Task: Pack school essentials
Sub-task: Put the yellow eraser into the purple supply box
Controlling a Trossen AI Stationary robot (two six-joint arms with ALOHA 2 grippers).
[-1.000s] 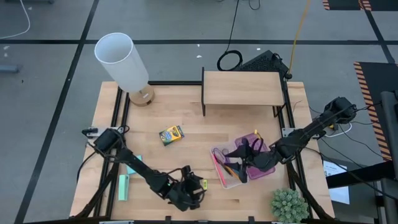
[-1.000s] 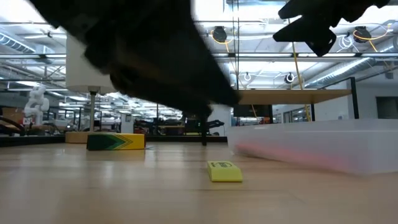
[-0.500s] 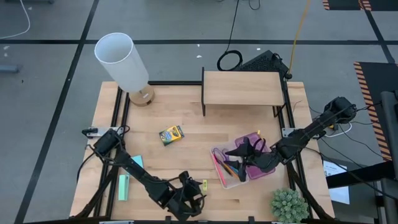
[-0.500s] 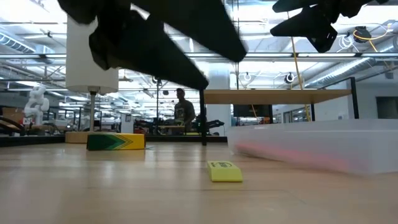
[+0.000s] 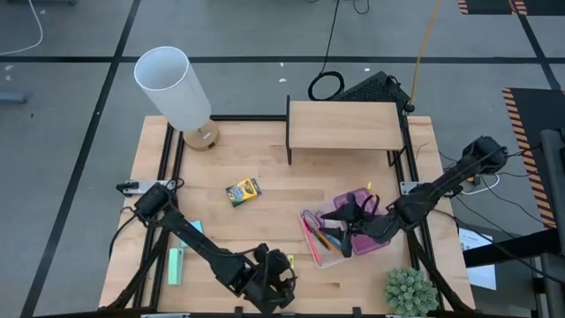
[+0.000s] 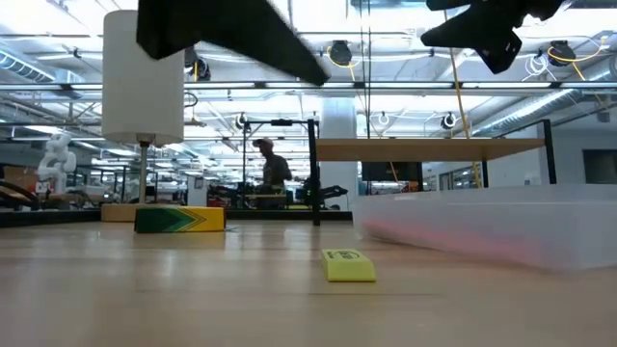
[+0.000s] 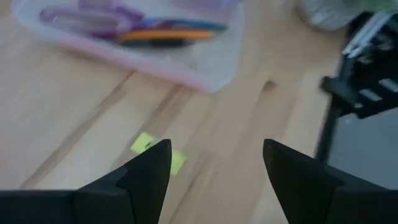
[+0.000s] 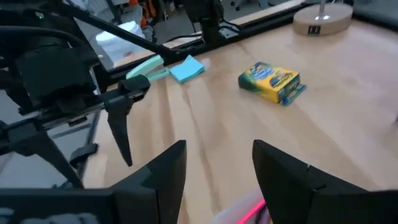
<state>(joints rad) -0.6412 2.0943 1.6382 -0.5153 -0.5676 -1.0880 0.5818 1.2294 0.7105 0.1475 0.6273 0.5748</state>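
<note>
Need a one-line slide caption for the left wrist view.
Open left gripper above tiny yellow piece, clear bin beyond.

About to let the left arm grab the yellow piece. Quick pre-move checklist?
1. Left gripper open, nothing held: ok.
2. Yellow piece lies flat on the table, apart from other items: ok.
3. Left fingers lined up over the piece: not ok, it sits off to one side.
4. Bin in place to receive it: ok.
5. Right gripper clear of the bin: not ok, it hangs over it.

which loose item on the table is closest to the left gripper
The tiny yellow piece, just below the open left gripper; the yellow crayon box and light-blue note pad lie farther off.
</note>
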